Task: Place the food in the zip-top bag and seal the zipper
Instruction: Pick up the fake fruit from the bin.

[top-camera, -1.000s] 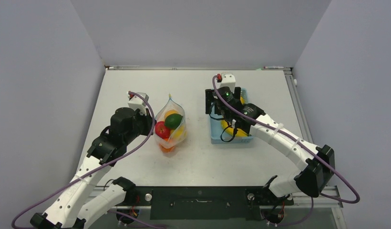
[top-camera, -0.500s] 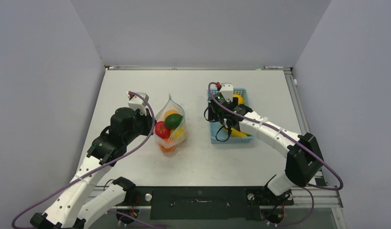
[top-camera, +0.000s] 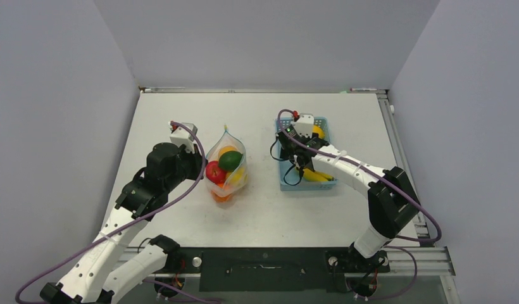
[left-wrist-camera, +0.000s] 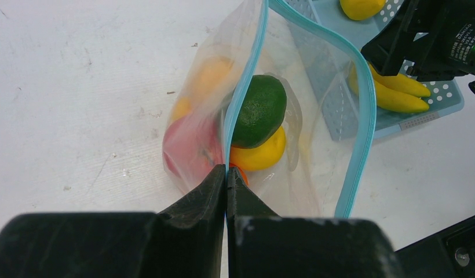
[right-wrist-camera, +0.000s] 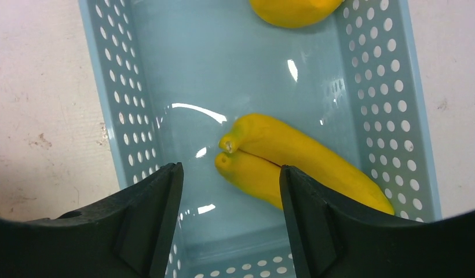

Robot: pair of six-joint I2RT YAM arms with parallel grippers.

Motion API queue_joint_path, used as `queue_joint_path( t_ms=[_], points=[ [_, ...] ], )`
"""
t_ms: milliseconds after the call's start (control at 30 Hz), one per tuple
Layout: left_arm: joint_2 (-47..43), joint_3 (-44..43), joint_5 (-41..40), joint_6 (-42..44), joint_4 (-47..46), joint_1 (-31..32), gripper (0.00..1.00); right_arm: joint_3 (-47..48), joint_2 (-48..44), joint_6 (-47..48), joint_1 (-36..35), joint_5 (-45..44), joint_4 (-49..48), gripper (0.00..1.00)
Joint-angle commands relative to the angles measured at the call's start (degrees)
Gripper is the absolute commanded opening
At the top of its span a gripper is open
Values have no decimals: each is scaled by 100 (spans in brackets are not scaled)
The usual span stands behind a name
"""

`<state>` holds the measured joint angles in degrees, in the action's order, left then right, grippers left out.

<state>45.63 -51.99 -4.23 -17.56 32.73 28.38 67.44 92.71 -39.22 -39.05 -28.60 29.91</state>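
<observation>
The zip-top bag (top-camera: 226, 170) lies on the table left of centre, its mouth open, with red, green, yellow and orange food inside. In the left wrist view the green fruit (left-wrist-camera: 259, 110) rests on a yellow one (left-wrist-camera: 258, 155), and a red one (left-wrist-camera: 186, 150) shows through the plastic. My left gripper (left-wrist-camera: 226, 171) is shut on the zipper (left-wrist-camera: 247, 87) at the bag's near edge. My right gripper (right-wrist-camera: 230, 174) is open and empty, low over the light-blue basket (right-wrist-camera: 116, 98), its fingers either side of the stem ends of two yellow bananas (right-wrist-camera: 293, 159).
A second yellow fruit (right-wrist-camera: 293, 10) lies at the basket's far end. The basket (top-camera: 307, 187) stands right of the bag with a strip of bare table between them. The enclosure walls stand at the back and on both sides.
My right gripper has shifted over the basket and dropped toward the bananas, and its elbow has drawn in toward the table's middle. The left arm and the bag have not moved.
</observation>
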Motion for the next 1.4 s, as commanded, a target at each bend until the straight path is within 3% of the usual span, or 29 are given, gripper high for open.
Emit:
queue_joint_path(
  t_ms=[0,433,767,1167,1367],
  points=[
    [-77,-25,2,-2,-285,-34,0,44,104,-272,110,-217,-235,61],
    [-94,-40,-17,7,-276,-34,0,135,548,-349,230,-100,-424,54],
    [-80,-46,-33,7,-273,-34,0,226,743,-271,266,1,-459,41],
    [-96,-43,-35,7,-267,-34,0,183,518,-218,275,107,-454,8],
    [-90,-46,-34,7,-261,-34,0,87,134,-234,269,221,-541,5]
  ],
)
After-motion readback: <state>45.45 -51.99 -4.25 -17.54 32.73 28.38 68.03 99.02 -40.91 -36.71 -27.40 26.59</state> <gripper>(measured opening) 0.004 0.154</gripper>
